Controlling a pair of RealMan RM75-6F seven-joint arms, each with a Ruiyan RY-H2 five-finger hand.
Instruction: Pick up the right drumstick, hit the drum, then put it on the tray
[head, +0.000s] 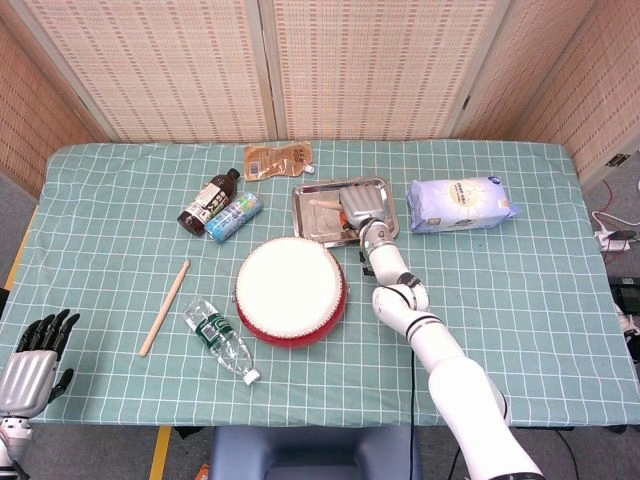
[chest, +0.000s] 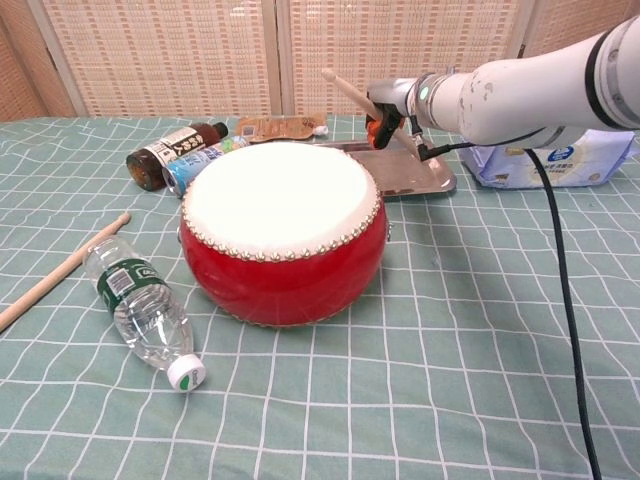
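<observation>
The red drum (head: 291, 290) with its white skin stands mid-table, also in the chest view (chest: 283, 230). Behind it lies the metal tray (head: 312, 228) (chest: 418, 166). My right hand (head: 357, 211) (chest: 393, 101) hovers over the tray and grips a wooden drumstick (chest: 349, 89) near its middle. The stick slants up and to the left, its tip above the drum's far edge; in the head view the drumstick (head: 324, 203) shows over the tray. A second drumstick (head: 164, 307) (chest: 58, 274) lies on the cloth at the left. My left hand (head: 35, 349) hangs off the table's near-left corner, fingers apart, holding nothing.
A clear water bottle (head: 222, 341) (chest: 143, 310) lies left of the drum. A dark bottle (head: 208, 201) and a blue can (head: 233, 216) lie behind at the left, a brown pouch (head: 278, 159) at the back. A tissue pack (head: 460, 203) sits right of the tray.
</observation>
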